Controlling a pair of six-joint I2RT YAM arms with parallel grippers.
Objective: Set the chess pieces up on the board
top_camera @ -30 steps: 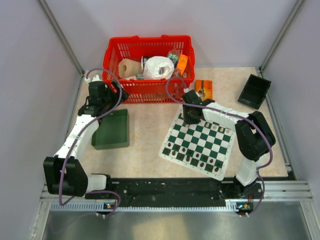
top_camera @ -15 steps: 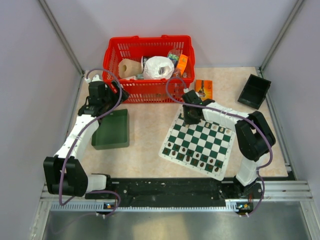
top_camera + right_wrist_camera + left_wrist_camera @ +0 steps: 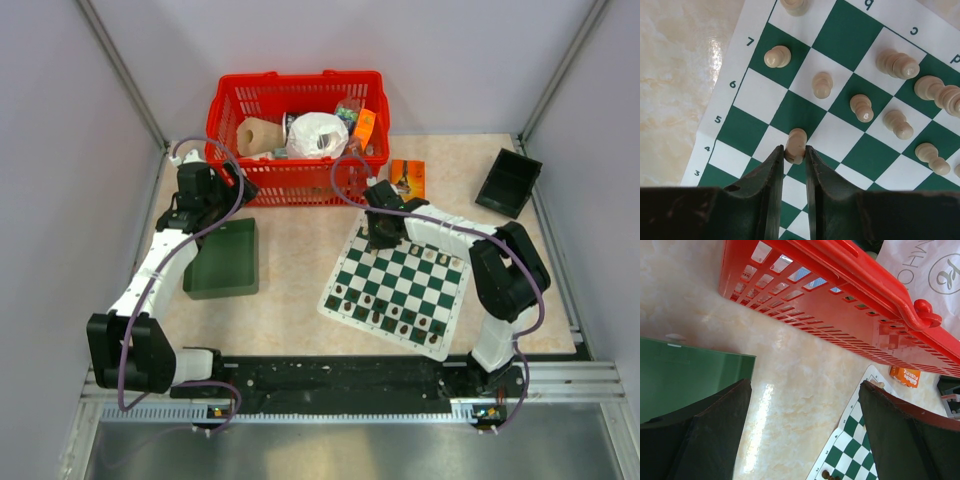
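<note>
Right gripper (image 3: 795, 150) jaws pinched on cream pawn (image 3: 797, 140), at 11 o'clock corner of board (image 3: 420, 285), other cream pieces (image 3: 861, 107) at pawn's 12 to 3 o'clock, left gripper (image 3: 804, 386) jaws wide apart, above table (image 3: 705, 310) between basket (image 3: 840, 315) and green tray (image 3: 685, 370)

Pale lilac enclosure walls (image 3: 480, 50) with grey corner struts (image 3: 120, 70) around a glossy beige marbled tabletop (image 3: 300, 240).

Beige marbled table (image 3: 300, 250), top view. At upper centre stands a red basket (image 3: 290, 185); a green tray (image 3: 225, 262) lies at left, the checked board (image 3: 382, 327) right of centre, an orange packet (image 3: 407, 178) above it, and a black tray (image 3: 508, 183) at upper right.
</note>
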